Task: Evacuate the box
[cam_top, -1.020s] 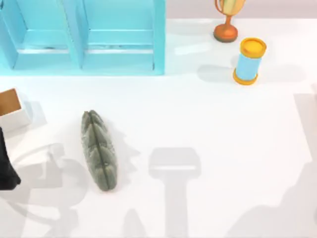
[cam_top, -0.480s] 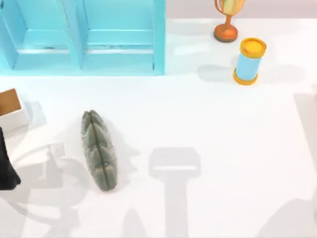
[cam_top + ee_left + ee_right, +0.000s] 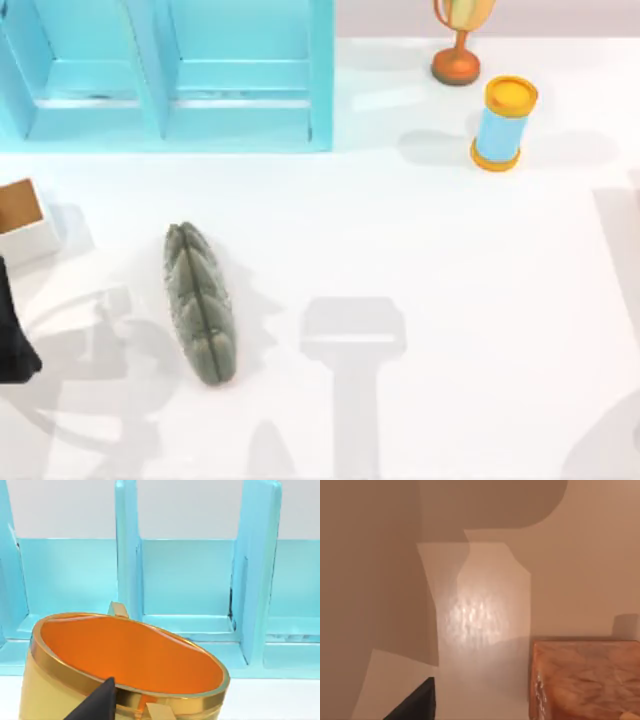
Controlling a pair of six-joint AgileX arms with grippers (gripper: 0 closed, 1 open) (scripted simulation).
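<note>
The box, white-walled and brown inside, sits at the table's far left edge, partly cut off in the top view. My left arm is a dark shape just in front of it. In the left wrist view a gold cup with an orange inside sits right up against my left gripper. I cannot tell whether the cup is held or whether it stands in the box. My right gripper hangs over a beige surface beside an orange marbled block.
A large light-blue shelf fills the back left. A grey-green ridged oblong lies left of centre. At the back right are an orange-footed trophy and a blue cylinder with yellow ends.
The arm shadow at the lower right has slid off toward the right edge. The shadows near my left arm shifted slightly. No object has moved.
</note>
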